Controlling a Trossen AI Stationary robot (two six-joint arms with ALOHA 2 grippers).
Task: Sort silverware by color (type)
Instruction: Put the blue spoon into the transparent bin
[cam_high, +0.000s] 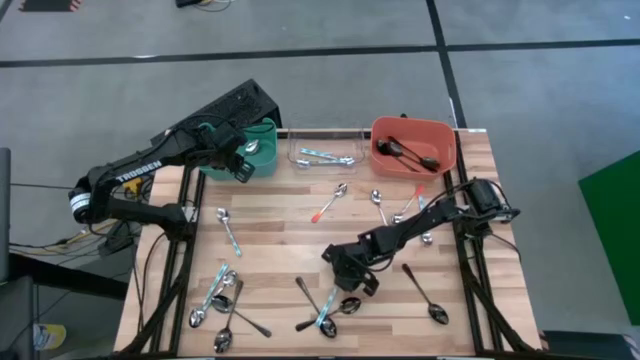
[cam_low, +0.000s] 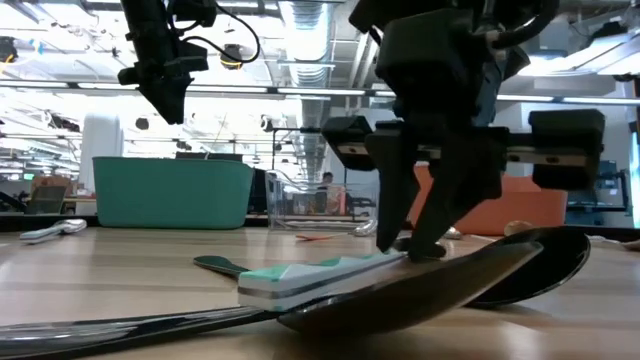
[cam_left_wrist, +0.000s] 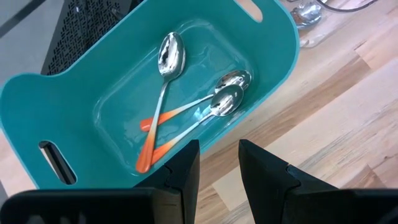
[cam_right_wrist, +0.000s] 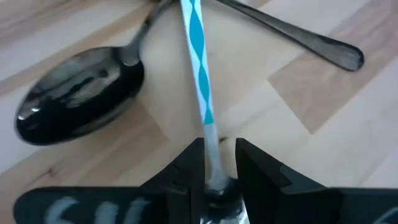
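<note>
Closest to you, at the front edge of the table, your right gripper is down among a small cluster of spoons. Its fingers are parted around the teal-and-white striped spoon, not yet holding it, near the metal neck, with the striped handle running out ahead. A dark spoon lies on the wood just beside it, and another dark handle crosses near the striped one's far end. More silverware sits piled at the front left corner, and a few loose orange-handled pieces lie mid-table.

Further back, your left gripper hovers above the near rim of the teal bin, fingers parted and holding nothing. Inside that bin you've got three orange-handled spoons, their handles crossing. Along the back edge next to it stand the clear bin with a couple of teal-striped spoons inside, then the orange bin holding dark spoons.
</note>
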